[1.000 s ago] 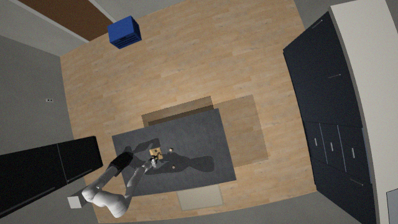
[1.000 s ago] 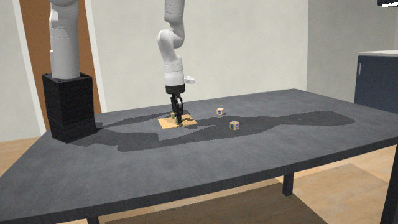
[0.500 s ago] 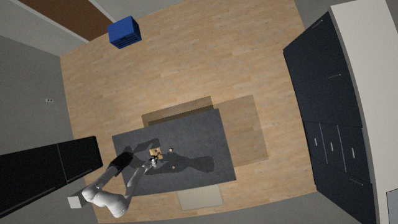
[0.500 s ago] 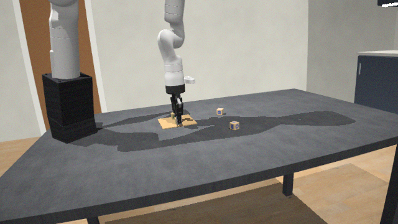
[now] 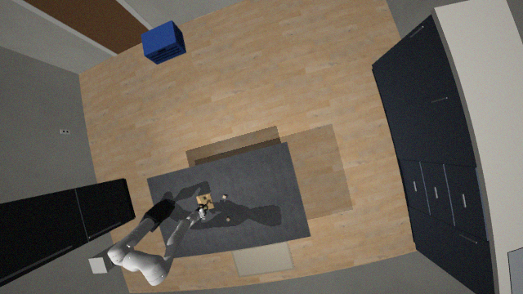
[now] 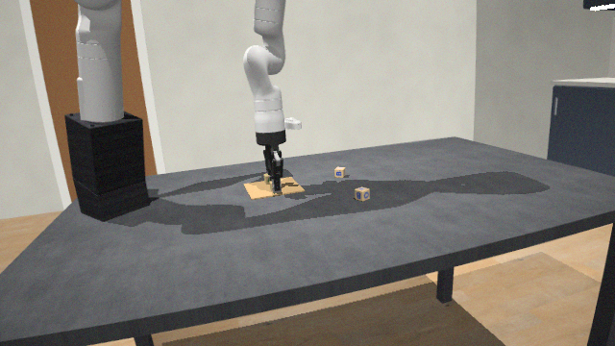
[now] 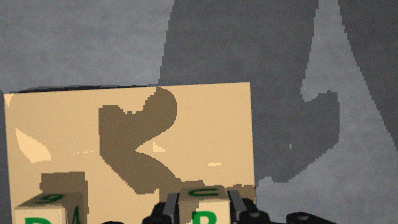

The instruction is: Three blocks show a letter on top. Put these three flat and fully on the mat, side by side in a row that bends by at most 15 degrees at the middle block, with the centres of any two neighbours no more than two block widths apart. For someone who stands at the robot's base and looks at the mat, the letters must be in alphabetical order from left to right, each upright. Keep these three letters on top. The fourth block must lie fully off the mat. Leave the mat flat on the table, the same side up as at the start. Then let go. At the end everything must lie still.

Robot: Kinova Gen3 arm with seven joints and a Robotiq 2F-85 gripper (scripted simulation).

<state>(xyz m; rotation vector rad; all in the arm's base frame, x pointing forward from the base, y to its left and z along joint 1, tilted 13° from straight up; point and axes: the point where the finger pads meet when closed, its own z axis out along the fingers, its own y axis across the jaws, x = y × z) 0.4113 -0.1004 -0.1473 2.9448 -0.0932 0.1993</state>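
Across from my remote station, one dark grey table [image 5: 253,171] [image 6: 192,279], broad, shadowed by the arm. One white jointed arm [image 5: 143,265] [image 6: 264,62], reaching over it. One black pedestal [image 5: 159,213] [image 6: 106,163], bearing the arm at the table's end.

One pincer [image 5: 203,207] [image 6: 276,191] [image 7: 203,208], pointing down over the mat; I have it closed on a block. One tan mat [image 5: 209,197] [image 6: 255,192] [image 7: 210,125], rectangular, flat on the table.

Four small wooden blocks, lettered. First, the gripped block [image 7: 205,207], between the fingers near one mat edge, a green letter cut off by my wrist view; I cannot tell whether it touches the mat. Second, the D block [image 6: 267,179] [image 7: 40,215], at the mat, apart from the first, its green letter also partly cropped. Third, the farther loose block [image 5: 225,197] [image 6: 339,172], off the mat. Fourth, the nearer loose block [image 5: 228,219] [image 6: 362,194], off the mat, blue markings on its sides.
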